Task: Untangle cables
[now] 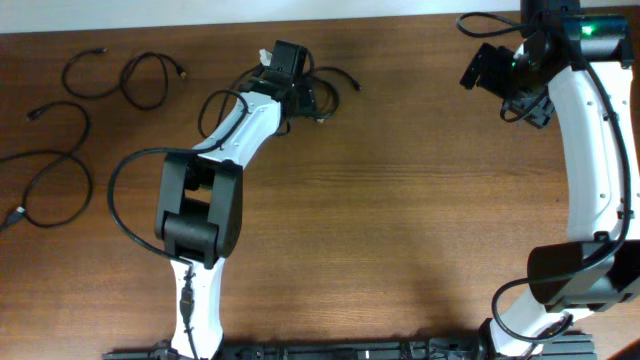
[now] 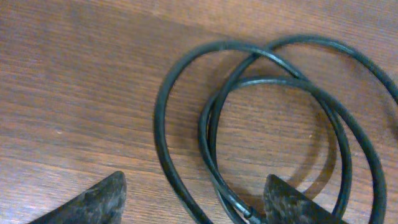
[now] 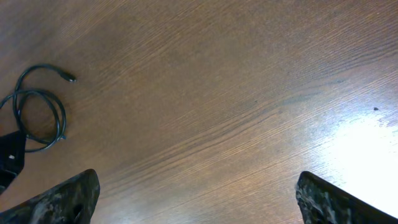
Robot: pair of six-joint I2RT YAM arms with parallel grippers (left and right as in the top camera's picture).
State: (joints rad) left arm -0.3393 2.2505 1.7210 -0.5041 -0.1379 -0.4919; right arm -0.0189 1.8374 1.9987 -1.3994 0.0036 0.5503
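A tangled bundle of thin black cables [image 1: 330, 80] lies at the far middle of the table. My left gripper [image 1: 303, 95] hovers low over it. In the left wrist view the gripper [image 2: 196, 186] is open, and overlapping cable loops [image 2: 249, 81] lie on the wood with two strands running between the fingertips. My right gripper [image 1: 478, 70] is raised at the far right, away from the bundle. In the right wrist view it [image 3: 198, 180] is open and empty over bare wood, with a coiled cable [image 3: 40, 115] and its plug tip at the far left.
Separate black cables lie at the table's left: a small loop [image 1: 85, 75], a second loop [image 1: 150, 80], and a long strand [image 1: 55, 170] running to the left edge. The left arm's own thick wire [image 1: 125, 205] arcs beside its forearm and elbow.
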